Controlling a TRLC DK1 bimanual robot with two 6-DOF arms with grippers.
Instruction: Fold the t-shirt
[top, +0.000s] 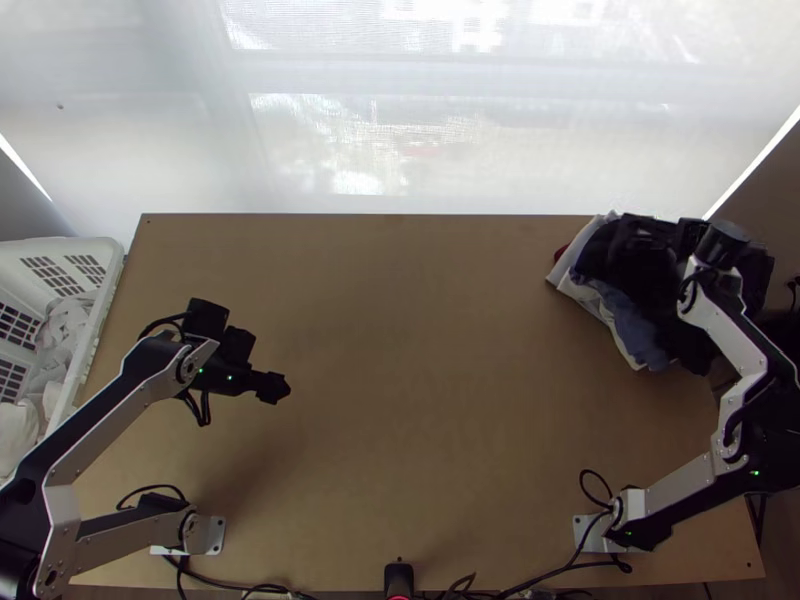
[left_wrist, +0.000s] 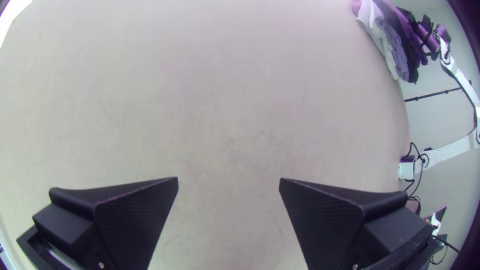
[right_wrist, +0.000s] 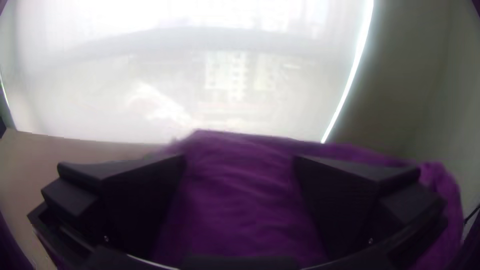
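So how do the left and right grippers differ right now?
The left gripper hangs over bare tabletop; the right gripper is at the clothes heap. The left gripper angles down at the table, the right gripper more level, toward the window blind. Both are wide open.

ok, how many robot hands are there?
2. Left hand, open, above the table, left of its middle; right hand, open, at the clothes pile, far right.
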